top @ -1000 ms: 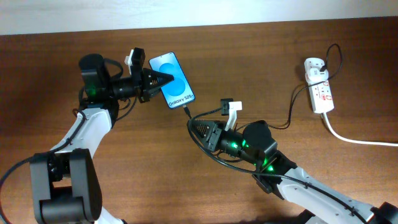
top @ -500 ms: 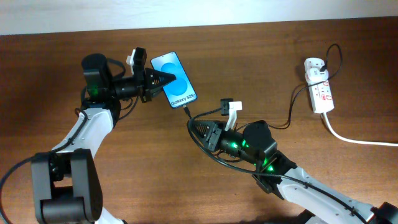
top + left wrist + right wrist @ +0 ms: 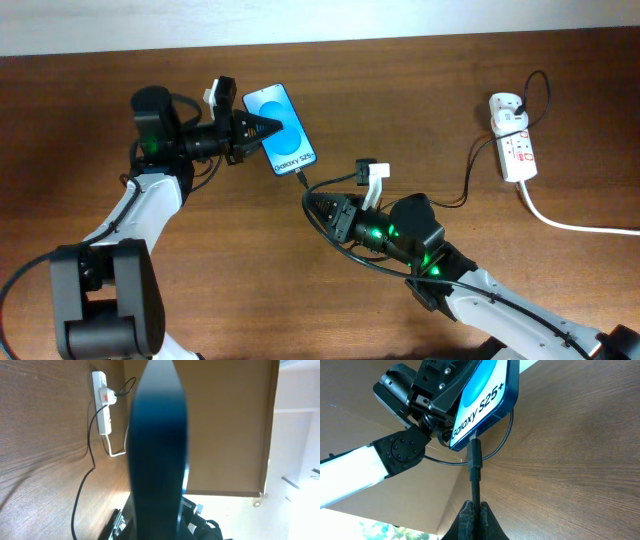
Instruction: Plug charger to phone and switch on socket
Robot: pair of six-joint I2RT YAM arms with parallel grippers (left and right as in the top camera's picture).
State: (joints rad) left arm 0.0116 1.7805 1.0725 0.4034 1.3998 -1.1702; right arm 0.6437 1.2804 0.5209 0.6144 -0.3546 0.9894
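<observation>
- Phone (image 3: 281,129) sits in the upper left-centre of the overhead frame, angled, with its light-blue screen facing the camera and the "Galaxy S25" text readable.
- The left gripper (image 3: 266,127) comes in from the left of the frame. Its dark fingers are clamped over the phone's middle, and the right wrist view shows that grip clearly.
- In my left wrist view the phone is only a blurred dark-blue slab, edge-on down the middle of the frame.
- Charger (image 3: 474,460): its black connector tip stands straight up against the phone's bottom edge. I can't tell how deep it is seated.
- The right gripper (image 3: 474,510) is at the bottom centre of its own view. Its fingers are pinched tight on the black cable just behind the connector.
- From there the thin cable trails right across the wooden table (image 3: 420,90) up to the white plug adapter (image 3: 503,104).
- Socket (image 3: 514,145) lies in the upper right of the overhead frame, well apart from both arms, adapter plugged into its top end.
- Its thick white cord (image 3: 570,222) runs off the right edge.
</observation>
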